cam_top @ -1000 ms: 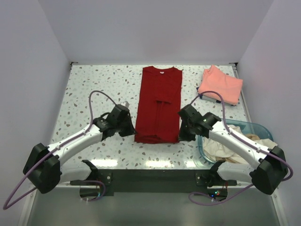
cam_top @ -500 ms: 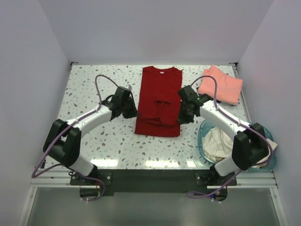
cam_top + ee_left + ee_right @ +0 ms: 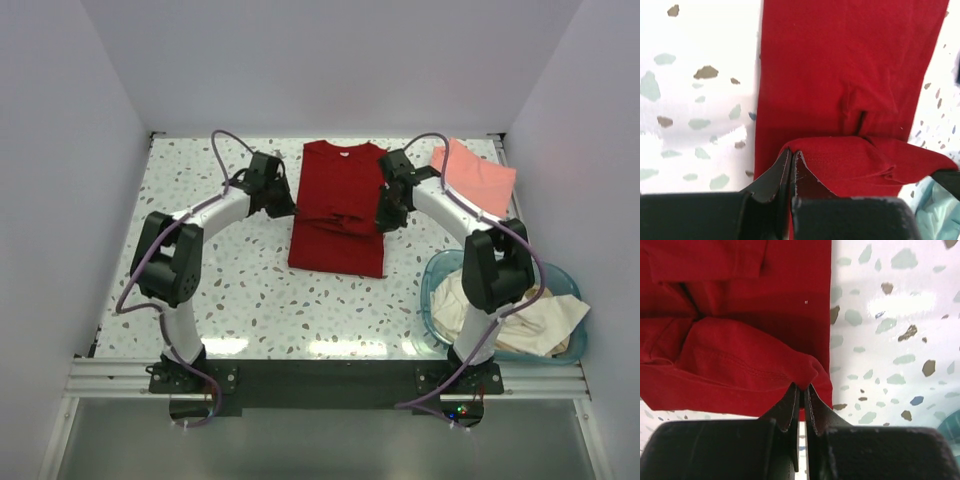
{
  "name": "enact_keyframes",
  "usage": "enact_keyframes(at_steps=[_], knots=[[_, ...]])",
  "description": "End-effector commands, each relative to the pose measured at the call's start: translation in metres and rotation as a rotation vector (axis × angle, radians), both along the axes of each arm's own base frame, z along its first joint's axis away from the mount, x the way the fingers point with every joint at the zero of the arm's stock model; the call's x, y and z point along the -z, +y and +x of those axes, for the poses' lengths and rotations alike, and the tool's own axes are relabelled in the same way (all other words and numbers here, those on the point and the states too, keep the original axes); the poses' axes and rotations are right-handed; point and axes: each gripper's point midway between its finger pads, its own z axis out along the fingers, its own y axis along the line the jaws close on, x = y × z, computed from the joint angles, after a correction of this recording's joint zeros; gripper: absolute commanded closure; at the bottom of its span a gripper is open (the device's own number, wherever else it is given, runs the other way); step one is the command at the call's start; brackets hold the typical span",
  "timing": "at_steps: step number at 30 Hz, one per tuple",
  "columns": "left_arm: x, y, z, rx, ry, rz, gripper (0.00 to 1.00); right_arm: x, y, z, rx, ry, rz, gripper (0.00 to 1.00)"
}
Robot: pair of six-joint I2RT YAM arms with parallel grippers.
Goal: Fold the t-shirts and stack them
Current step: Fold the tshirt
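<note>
The dark red t-shirt (image 3: 338, 205) lies lengthwise on the table's middle, its near part doubled back over itself. My left gripper (image 3: 292, 208) is shut on the raised hem at the shirt's left edge; in the left wrist view the gripper (image 3: 791, 152) pinches the red fold (image 3: 850, 160). My right gripper (image 3: 384, 222) is shut on the hem at the right edge; in the right wrist view the gripper (image 3: 802, 387) pinches the red cloth (image 3: 740, 360). A folded salmon-pink t-shirt (image 3: 476, 177) lies at the far right. Cream-white t-shirts (image 3: 510, 312) fill the basket.
The translucent teal basket (image 3: 433, 274) stands at the near right, close to the right arm's base. The speckled table (image 3: 220, 290) is walled on the left, back and right. A cable loops above each forearm.
Both grippers have carried the shirt's near hem away from the arm bases toward the collar, so the shirt now lies shorter and doubled. Both arms are stretched farther out.
</note>
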Motion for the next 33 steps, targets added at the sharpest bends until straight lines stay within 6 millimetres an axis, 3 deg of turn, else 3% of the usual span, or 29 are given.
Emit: enact_keyframes(at_steps=[1,4,7,8,9,11,15,16,17,18,19,20,21,22,24,25,26,27,28,33], knots=[[-0.008,0.001,0.026,0.014,-0.049,0.006,1.0,-0.016,-0.003,0.025,-0.009,-0.052,0.013,1.0],[-0.002,0.001,0.04,0.012,-0.043,0.0,1.0,-0.01,-0.005,0.037,0.012,-0.042,0.023,1.0],[-0.014,-0.001,0.06,-0.002,-0.082,-0.036,0.59,-0.012,-0.003,0.06,0.053,-0.058,0.105,0.57],[-0.025,-0.001,0.068,-0.009,-0.109,-0.048,0.37,-0.015,-0.001,0.065,0.061,-0.065,0.133,0.49],[-0.034,0.0,0.072,-0.015,-0.132,-0.056,0.3,-0.017,0.001,0.073,0.068,-0.078,0.165,0.4],[-0.048,0.001,0.077,-0.015,-0.171,-0.057,0.24,-0.033,0.002,0.086,0.074,-0.118,0.216,0.36],[-0.055,0.006,0.061,0.017,-0.182,-0.035,0.23,-0.056,0.003,0.089,0.043,-0.169,0.228,0.32],[-0.052,0.008,0.055,0.022,-0.177,-0.03,0.23,-0.055,0.001,0.083,0.037,-0.161,0.222,0.32],[-0.036,0.013,0.041,0.028,-0.142,-0.018,0.23,-0.056,0.0,0.079,0.036,-0.164,0.224,0.32],[-0.041,0.014,0.031,0.044,-0.153,-0.025,0.23,-0.065,0.0,0.077,0.032,-0.19,0.238,0.31],[-0.039,0.014,0.025,0.051,-0.156,-0.032,0.23,-0.054,-0.001,0.065,0.028,-0.16,0.237,0.31],[-0.02,0.018,0.009,0.058,-0.109,-0.024,0.24,-0.052,0.0,0.059,0.022,-0.148,0.249,0.31],[-0.023,0.018,0.0,0.068,-0.11,-0.035,0.24,-0.051,-0.001,0.053,0.018,-0.143,0.254,0.31],[-0.008,0.022,-0.014,0.073,-0.074,-0.028,0.24,-0.043,-0.003,0.04,0.016,-0.12,0.25,0.32],[0.002,0.027,-0.035,0.077,-0.047,-0.026,0.25,-0.032,-0.004,0.019,0.013,-0.087,0.262,0.32],[-0.005,0.026,-0.033,0.079,-0.068,-0.035,0.25,-0.022,-0.006,0.013,0.017,-0.063,0.258,0.32],[0.006,0.029,-0.045,0.079,-0.041,-0.033,0.26,-0.024,-0.006,0.007,0.015,-0.07,0.264,0.34],[0.003,0.029,-0.049,0.081,-0.045,-0.042,0.26,-0.02,-0.006,0.002,0.014,-0.064,0.275,0.34],[0.011,0.032,-0.058,0.083,-0.027,-0.039,0.27,-0.008,-0.007,-0.012,0.019,-0.028,0.275,0.35],[0.017,0.035,-0.077,0.089,-0.008,-0.053,0.27,0.012,-0.011,-0.041,0.025,0.015,0.285,0.41]])
